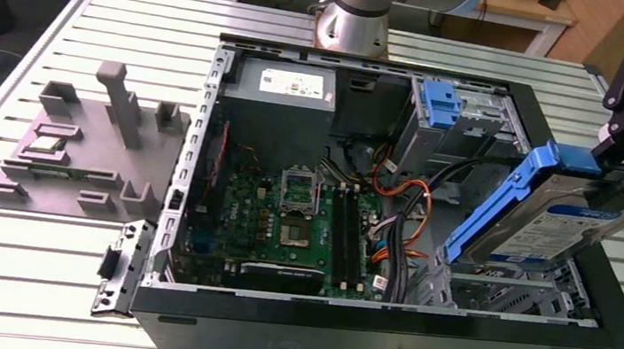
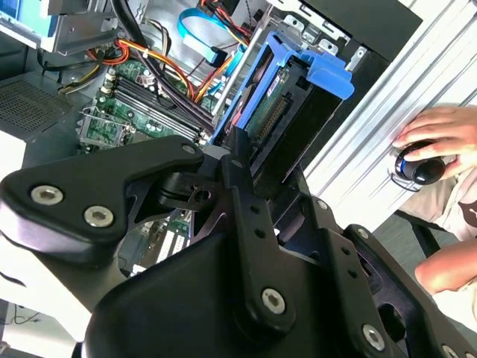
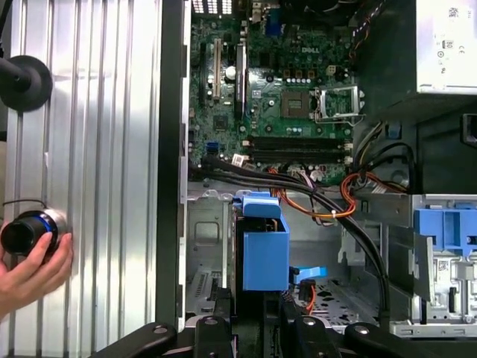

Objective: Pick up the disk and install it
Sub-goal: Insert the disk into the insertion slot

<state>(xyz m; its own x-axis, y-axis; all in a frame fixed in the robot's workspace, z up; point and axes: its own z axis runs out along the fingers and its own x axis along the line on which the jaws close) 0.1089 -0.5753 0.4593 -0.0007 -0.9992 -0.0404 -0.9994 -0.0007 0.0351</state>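
Jaws are clamping the disk point(image 1: 551, 223), holding it tilted over the drive cage point(image 1: 535, 296); squaring it to that cage probably matters most.

My tool point(image 2: 250, 160) grips the disk point(image 2: 287, 101) at one end, holding it tilted in its blue frame just above the drive cage, while a person's hand point(image 2: 440, 134) rests on a knob point(image 2: 417, 170) on the tabletop point(image 2: 380, 112).
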